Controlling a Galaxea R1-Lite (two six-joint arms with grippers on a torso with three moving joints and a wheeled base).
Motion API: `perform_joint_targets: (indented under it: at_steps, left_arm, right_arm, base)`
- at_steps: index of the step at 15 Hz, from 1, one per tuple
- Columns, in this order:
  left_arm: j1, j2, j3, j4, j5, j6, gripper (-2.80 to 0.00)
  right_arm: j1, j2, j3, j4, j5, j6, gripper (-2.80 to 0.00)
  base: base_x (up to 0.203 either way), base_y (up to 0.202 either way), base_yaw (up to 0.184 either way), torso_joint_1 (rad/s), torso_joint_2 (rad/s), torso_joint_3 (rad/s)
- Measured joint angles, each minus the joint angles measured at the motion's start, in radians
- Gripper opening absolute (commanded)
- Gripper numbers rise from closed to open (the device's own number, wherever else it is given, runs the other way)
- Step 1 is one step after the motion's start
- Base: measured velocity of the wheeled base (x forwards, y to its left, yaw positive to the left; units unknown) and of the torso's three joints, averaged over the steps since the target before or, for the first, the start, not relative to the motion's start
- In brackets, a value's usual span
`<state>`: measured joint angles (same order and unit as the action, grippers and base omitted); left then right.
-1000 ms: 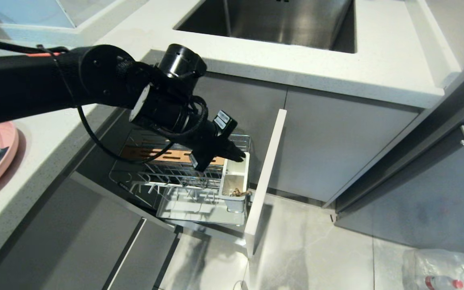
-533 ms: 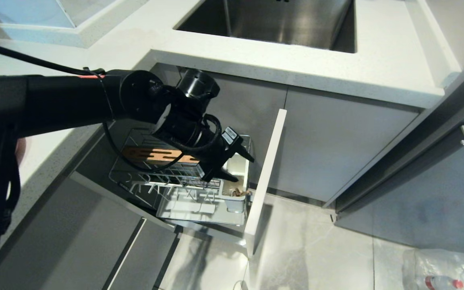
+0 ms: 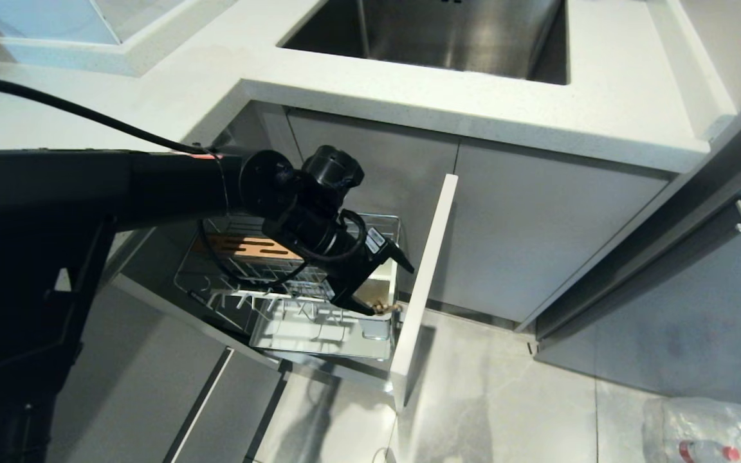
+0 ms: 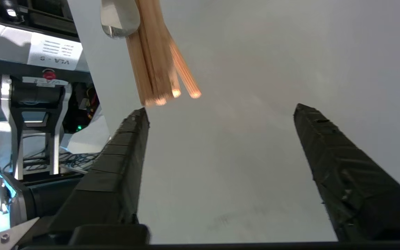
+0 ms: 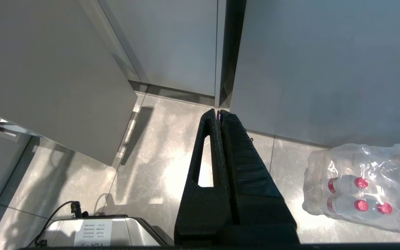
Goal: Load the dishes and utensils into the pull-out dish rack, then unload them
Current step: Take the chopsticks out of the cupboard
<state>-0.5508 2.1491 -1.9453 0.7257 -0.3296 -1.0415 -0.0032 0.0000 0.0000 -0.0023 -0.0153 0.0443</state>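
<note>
A black robot arm (image 3: 152,186) ends in a black end effector (image 3: 386,280) over a chrome wire dish rack (image 3: 293,302). The rack carries an orange-brown wooden strip (image 3: 242,246) and a white utensil cup (image 3: 384,283). Light tan chopsticks (image 4: 161,62) show beside a silver utensil (image 4: 120,19). The desk (image 3: 448,96) is speckled white, the cabinet fronts (image 3: 538,218) matte grey, the floor (image 3: 493,399) pale grey marbled tile. Clear bottles (image 5: 359,187) have red caps. The right end effector (image 5: 218,113) is black.
</note>
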Motion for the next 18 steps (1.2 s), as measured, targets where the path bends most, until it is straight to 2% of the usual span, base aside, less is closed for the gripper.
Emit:
perform_joint_targets:
  at_steps: [6,13,18]
  left_arm:
    - [0.001,0.035,0.0,-0.037,-0.013,0.0,0.0]
    - [0.048,0.094,0.0,-0.126,-0.149,-0.01,0.0]
    - [0.053,0.124,0.0,-0.128,-0.166,-0.009,0.0]
  right_arm:
    - [0.0,0.0,0.0,0.0,0.0,0.0,-2.8]
    - [0.0,0.0,0.0,0.0,0.0,0.0,-2.8]
    - [0.0,0.0,0.0,0.0,0.0,0.0,-2.8]
  base:
    - [0.0,0.0,0.0,0.0,0.0,0.0]
    - [0.0,0.0,0.0,0.0,0.0,0.0]
    - [0.0,0.0,0.0,0.0,0.0,0.0]
